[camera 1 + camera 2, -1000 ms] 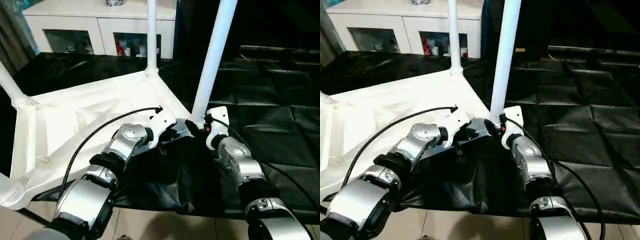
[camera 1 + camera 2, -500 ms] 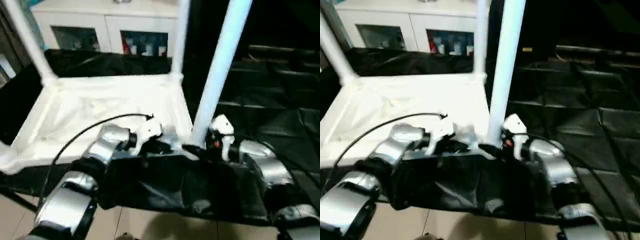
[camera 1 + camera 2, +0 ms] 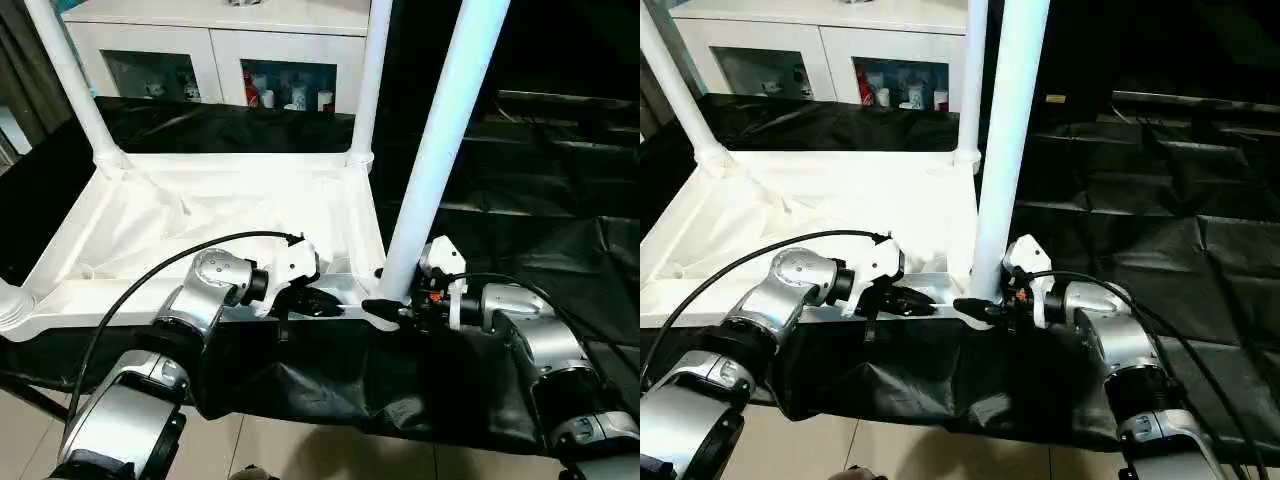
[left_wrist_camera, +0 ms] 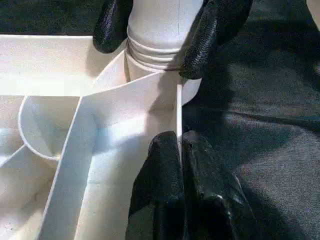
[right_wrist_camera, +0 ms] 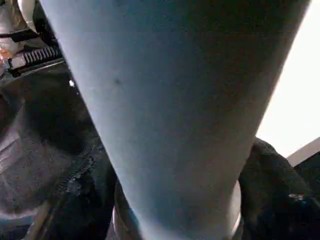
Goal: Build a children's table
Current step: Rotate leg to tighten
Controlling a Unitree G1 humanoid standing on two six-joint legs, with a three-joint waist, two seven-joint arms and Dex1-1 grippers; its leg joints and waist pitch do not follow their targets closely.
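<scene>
Two silver forearms reach forward from the near edge, over a black-draped work table (image 3: pixel 560 240). A white children's table (image 3: pixel 230 215) lies upside down on that black cover, ribbed underside facing up, legs standing upright from its corner sockets.

The left gripper (image 3: pixel 318 302) sits at the table's near rim (image 4: pixel 178 117), close to the near right corner. Its two black fingers (image 4: pixel 167 165) are pressed together, pinching the thin upright wall of the rim between them.

Just to the right, the right gripper (image 3: pixel 385 307) is at the foot of the near right leg (image 3: pixel 440 160), where the leg enters its socket. Its black fingers (image 4: pixel 212 30) are spread to either side of the leg's base, one on each side and touching it. The two grippers are near each other, almost tip to tip along the rim.

Farther back, a second leg (image 3: pixel 368 80) rises from the far right corner and a third (image 3: pixel 72 85) from the far left corner. At the near left, the round end of another socket (image 3: pixel 10 305) shows at the frame edge.

Behind the work table stands a white cabinet (image 3: pixel 210 40) with small objects on its shelves.
</scene>
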